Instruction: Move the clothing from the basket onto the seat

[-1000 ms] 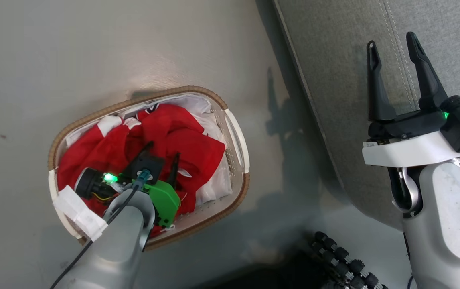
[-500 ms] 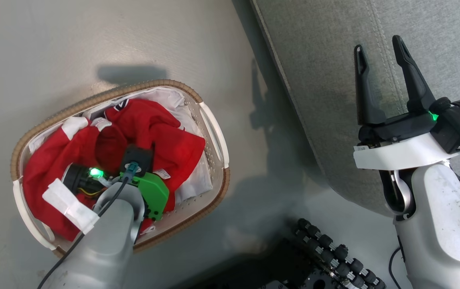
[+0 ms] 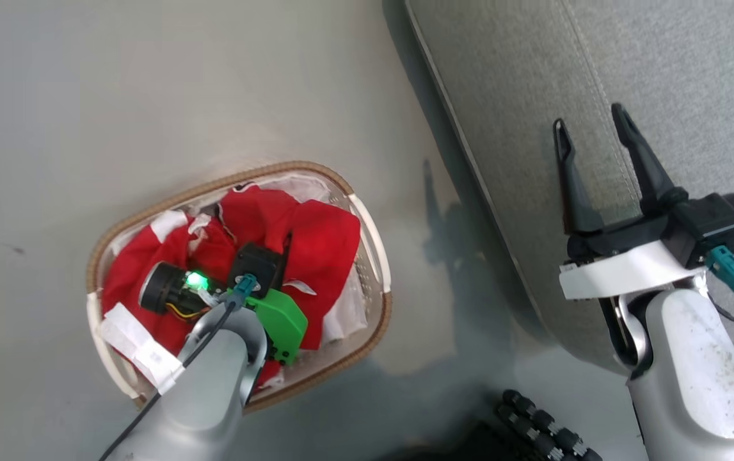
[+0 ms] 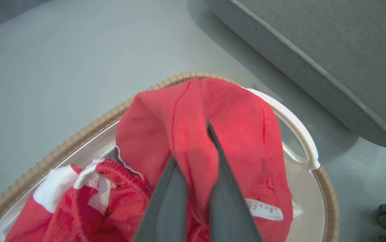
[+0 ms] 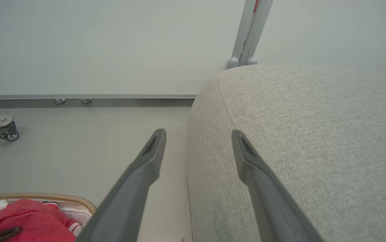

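The red clothing (image 3: 315,250) lies bunched in the basket (image 3: 376,246) on the floor, left of the grey seat (image 3: 661,77). My left gripper (image 3: 283,246) reaches down into the basket and is shut on a raised fold of the clothing (image 4: 193,148), which drapes over its fingers (image 4: 228,195). A white tag (image 4: 263,209) hangs from the fabric. More red cloth with white trim (image 4: 88,181) stays low in the basket (image 4: 300,131). My right gripper (image 3: 594,137) hovers open over the seat's edge, nothing between its fingers (image 5: 145,174). The seat (image 5: 314,134) fills the right of that view.
Grey floor surrounds the basket. A black ribbed part of my base (image 3: 546,429) sits at the bottom. A wall rail and a caster wheel (image 5: 6,132) stand far off; a grey post (image 5: 251,30) rises behind the seat.
My left gripper has gone from open to shut on a fold of the red clothing. The head view shifted meanwhile; the right gripper stays open over the seat edge.
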`<state>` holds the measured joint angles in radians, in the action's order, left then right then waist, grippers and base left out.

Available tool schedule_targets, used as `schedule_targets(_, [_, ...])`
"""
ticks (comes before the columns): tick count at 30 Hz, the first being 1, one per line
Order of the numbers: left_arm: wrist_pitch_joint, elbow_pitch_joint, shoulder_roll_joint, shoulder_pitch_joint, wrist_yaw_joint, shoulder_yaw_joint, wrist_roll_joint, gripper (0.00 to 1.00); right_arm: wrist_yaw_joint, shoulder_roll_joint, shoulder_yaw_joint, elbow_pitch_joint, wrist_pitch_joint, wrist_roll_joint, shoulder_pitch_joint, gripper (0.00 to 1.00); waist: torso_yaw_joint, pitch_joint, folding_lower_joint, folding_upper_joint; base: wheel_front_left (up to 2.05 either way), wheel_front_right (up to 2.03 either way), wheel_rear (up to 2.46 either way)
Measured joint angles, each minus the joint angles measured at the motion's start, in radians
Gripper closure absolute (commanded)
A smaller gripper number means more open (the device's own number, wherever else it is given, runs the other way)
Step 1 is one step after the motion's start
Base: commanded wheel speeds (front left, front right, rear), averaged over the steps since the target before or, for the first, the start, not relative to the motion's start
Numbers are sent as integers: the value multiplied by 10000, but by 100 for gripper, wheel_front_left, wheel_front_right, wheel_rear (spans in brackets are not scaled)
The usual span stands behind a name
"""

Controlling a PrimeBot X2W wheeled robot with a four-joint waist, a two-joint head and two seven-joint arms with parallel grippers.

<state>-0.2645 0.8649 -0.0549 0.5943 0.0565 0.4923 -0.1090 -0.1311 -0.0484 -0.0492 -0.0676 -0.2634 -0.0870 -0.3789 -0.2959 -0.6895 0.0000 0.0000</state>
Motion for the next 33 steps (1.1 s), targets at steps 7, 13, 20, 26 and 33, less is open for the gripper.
schedule_targets(7, [4, -1129, -17, -404, 194, 245, 73, 100, 0, 6, 290, -309, 0, 466, 693, 0, 544, 1260, 0, 0, 0, 0, 0])
schedule_targets(13, [6, -2027, -320, -314, 408, 619, 433, 100, 0, 6, 405, -564, 0, 700, 1406, 0, 1040, 2470, -1, 0, 0, 0, 0])
schedule_targets(20, [4, -2545, -746, 217, 633, 1118, 520, 100, 0, 4, 412, -719, 0, 805, 2127, 0, 1539, 3957, -1, 0, 0, 0, 0])
schedule_targets(26, [219, -2610, -1028, 1414, 711, 1695, 573, 100, 0, 4, 263, -759, 0, 905, 2479, 0, 1892, 5099, -1, 0, 0, 0, 0])
schedule_targets(33, [621, -2723, -1419, 3006, 729, 2583, 255, 100, 0, 0, -320, -782, 0, 965, 2504, 0, 2203, 6150, -1, 0, 0, 0, 0])
